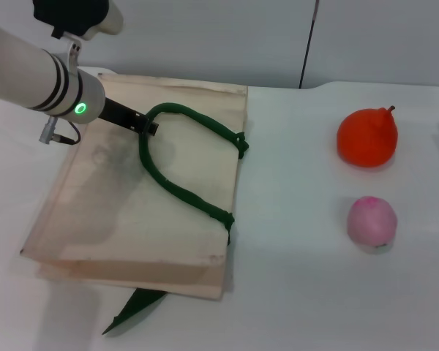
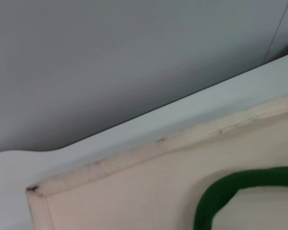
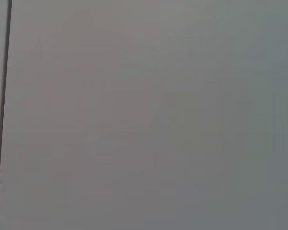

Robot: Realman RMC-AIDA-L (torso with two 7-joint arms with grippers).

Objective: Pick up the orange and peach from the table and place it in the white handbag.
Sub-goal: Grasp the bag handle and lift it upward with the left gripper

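A white desk (image 1: 293,292) carries the task's three things, none yet brought together. The white handbag (image 1: 117,219) lies flat at nine o'clock, its green rope handle (image 1: 183,191) looped across the fabric. The orange (image 1: 366,137) sits at two o'clock and the peach (image 1: 372,222) at four o'clock, just apart from each other and well clear of the bag. The left pincer (image 1: 148,126) reaches over the bag's far side at the handle loop; whether it is released or clenched on the rope cannot be told. The right pincer is out of sight. Judged from this, both fruits remain to be lifted and bagged.
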